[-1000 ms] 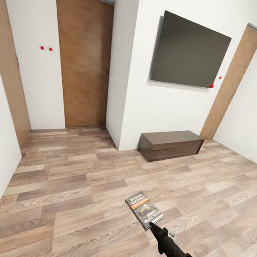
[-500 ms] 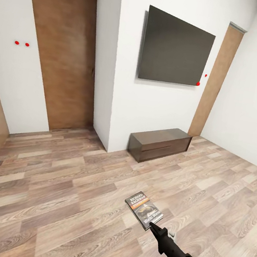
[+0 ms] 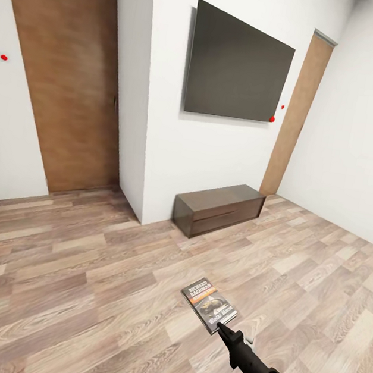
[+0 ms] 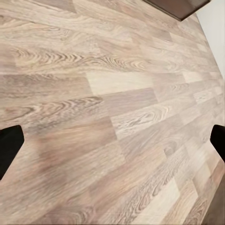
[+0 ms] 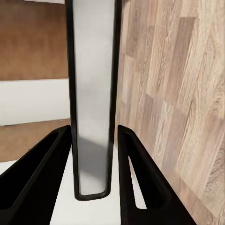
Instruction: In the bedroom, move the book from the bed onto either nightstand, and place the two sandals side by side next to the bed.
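While the right gripper [image 3: 223,329] clamps the book [image 3: 209,304] by its near edge, the book juts forward past the fingertips, cover up, above the floor [image 3: 74,289]. Seen edge-on, its pages sit tight between both fingers [image 5: 51,178]. The left gripper's [image 4: 112,145] fingers stand wide apart — nothing between them. Ahead: a door [image 3: 64,83], a wall screen [image 3: 238,68] and a low cabinet [image 3: 219,208].

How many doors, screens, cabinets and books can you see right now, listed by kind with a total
Doors: 3, a wide one, a narrow one and one partly in view at the far left
Wall screen: 1
Low dark cabinet: 1
Book: 1, held by the right gripper
Total: 6
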Robot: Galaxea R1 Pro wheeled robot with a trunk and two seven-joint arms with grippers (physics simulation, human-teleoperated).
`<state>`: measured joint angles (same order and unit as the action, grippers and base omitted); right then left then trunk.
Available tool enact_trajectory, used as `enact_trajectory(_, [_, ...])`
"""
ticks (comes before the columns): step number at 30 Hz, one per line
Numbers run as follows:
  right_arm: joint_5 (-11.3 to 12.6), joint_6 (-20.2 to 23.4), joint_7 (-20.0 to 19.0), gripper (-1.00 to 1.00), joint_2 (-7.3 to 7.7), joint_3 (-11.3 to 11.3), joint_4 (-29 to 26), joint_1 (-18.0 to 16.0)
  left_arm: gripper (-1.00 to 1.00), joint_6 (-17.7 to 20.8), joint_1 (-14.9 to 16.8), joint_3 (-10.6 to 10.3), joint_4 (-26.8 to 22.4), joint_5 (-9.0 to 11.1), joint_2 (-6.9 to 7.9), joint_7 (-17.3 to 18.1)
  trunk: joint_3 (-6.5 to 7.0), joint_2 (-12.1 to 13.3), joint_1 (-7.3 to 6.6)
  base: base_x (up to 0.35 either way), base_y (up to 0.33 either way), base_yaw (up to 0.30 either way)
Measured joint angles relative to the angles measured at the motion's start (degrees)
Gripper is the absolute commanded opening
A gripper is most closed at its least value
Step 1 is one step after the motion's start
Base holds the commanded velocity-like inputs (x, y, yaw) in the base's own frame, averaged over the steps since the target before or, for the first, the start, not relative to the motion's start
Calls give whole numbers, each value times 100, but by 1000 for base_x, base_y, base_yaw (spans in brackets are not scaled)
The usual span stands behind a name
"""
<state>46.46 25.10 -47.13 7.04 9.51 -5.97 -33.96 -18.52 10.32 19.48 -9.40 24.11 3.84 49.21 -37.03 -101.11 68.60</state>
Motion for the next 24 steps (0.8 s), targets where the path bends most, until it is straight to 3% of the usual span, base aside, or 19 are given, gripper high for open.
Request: enact_trajectory(24, [0,6,0,-100,0,6,0,0,100,0,0,0,0,0,2,2,0,0,0,224,0,-141])
